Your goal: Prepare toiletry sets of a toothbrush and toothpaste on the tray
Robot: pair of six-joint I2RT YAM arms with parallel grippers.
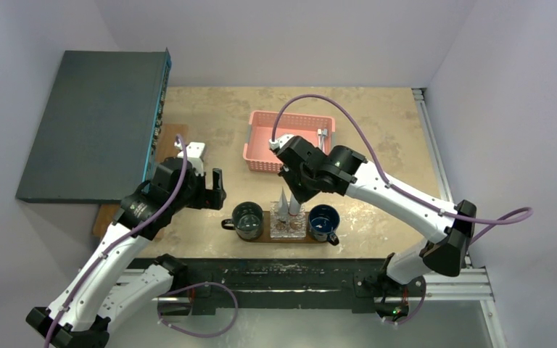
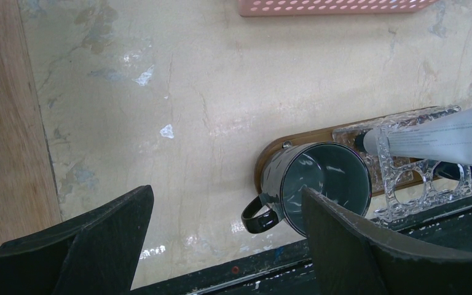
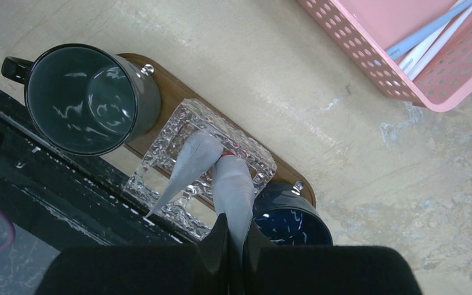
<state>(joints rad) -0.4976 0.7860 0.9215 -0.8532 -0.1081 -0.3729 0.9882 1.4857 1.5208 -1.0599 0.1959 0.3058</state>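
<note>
Pinching toothpaste tube [image 3: 233,181], right tool [image 3: 236,238]

The pink basket [image 3: 369,56] runs off the top edge, so its toothbrushes [image 3: 427,31] show only in part. The right gripper [image 3: 235,233] hides one end of a toothpaste tube [image 3: 233,184]

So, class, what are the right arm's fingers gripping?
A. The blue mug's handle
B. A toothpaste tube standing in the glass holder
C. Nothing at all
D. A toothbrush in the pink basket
B: in the right wrist view the right fingers pinch the flat end of a grey toothpaste tube that stands in the clear glass holder.
</note>
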